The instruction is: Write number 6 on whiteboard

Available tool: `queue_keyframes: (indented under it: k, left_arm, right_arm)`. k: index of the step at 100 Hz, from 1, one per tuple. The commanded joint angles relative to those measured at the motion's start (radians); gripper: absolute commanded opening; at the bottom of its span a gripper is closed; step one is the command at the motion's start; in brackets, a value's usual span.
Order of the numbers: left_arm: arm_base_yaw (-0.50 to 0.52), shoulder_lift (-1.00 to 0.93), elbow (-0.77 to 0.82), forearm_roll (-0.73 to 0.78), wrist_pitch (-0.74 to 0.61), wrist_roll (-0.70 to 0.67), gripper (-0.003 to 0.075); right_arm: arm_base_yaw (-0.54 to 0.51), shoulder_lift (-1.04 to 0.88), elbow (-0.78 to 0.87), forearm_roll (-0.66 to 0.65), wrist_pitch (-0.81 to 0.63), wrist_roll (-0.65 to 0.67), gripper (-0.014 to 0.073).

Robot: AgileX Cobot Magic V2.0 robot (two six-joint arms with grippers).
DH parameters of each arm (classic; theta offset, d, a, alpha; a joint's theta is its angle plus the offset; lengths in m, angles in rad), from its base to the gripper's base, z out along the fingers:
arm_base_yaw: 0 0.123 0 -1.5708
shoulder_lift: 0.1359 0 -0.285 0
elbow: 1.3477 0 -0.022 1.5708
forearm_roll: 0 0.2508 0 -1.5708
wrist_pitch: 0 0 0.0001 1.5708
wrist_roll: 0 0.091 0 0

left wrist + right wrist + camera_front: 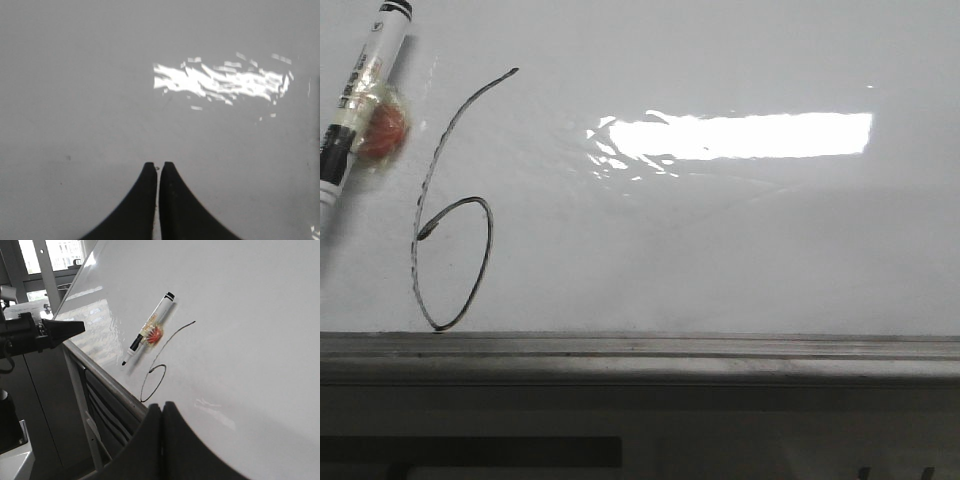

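The whiteboard [720, 240] fills the front view, glossy, with a bright glare patch. The number 6 [490, 235] is a thin black line at its left, its loop ending just above the grey rail [720, 350]. A white-and-black marker [360, 95] rests against the board left of the 6, held by no gripper. My left gripper [158, 165] is shut and empty, pointing at bare board [100, 90]. My right gripper [162, 405] is shut and empty, near the board's lower edge, below the 6 [165, 372] and the marker [148, 329].
A red-orange blob [385, 130] under clear tape clings to the marker's side. In the right wrist view the left gripper [75, 326] reaches toward the board from off its edge. Dark panels [107, 410] lie under the rail [100, 372]; window posts [47, 270] stand behind.
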Motion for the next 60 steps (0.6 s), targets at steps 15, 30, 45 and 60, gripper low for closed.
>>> queue_keyframes:
  k: [15, 30, 45, 60]
  left_arm:
    - [0.014, -0.031, 0.044, 0.101, 0.003, -0.118, -0.0019]
    - [0.014, -0.031, 0.044, 0.107, 0.141, -0.126, -0.0019]
    - [0.014, -0.031, 0.044, 0.107, 0.217, -0.126, -0.0019]
    - [0.014, -0.031, 0.044, 0.107, 0.217, -0.126, -0.0019]
  right_arm:
    - [-0.007, 0.004, -0.029, -0.013, -0.082, -0.004, -0.0064]
    - [-0.007, 0.004, -0.029, -0.013, -0.082, -0.004, -0.0064]
    - [-0.007, 0.004, -0.029, -0.013, -0.082, -0.004, -0.0064]
    - [-0.007, 0.004, -0.029, -0.013, -0.082, -0.004, -0.0064]
